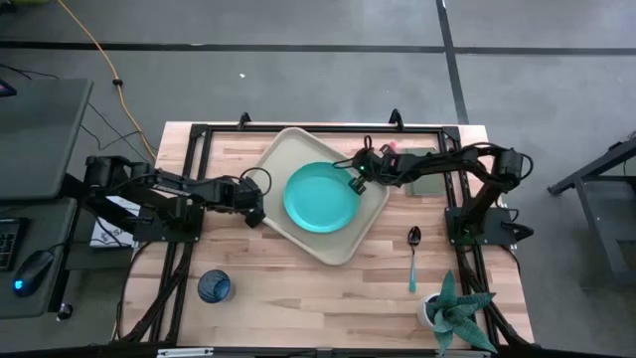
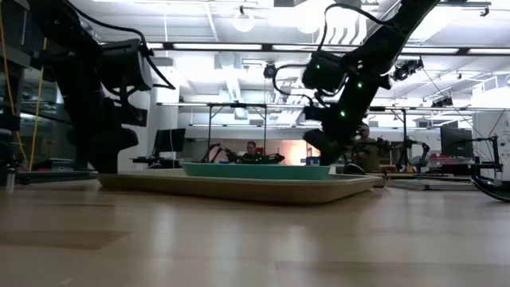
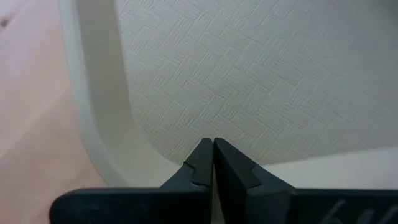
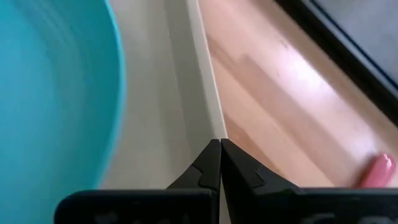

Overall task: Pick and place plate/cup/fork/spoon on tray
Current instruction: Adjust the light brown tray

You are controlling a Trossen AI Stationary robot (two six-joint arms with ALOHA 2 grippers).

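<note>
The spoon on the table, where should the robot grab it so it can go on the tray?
Probably by the light-blue handle of the spoon, near its middle, coming straight down from above. It lies flat on the wood, bowl pointing away from the table's front edge, handle long and slim, so fingers closing across the handle's narrow width should hold best. The right gripper is nearer.

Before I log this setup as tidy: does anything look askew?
Yes: the tray sits rotated diagonally to the table's edges, with the plate lying flat in it. The cup stands upright; nothing looks spilled or damaged.
</note>
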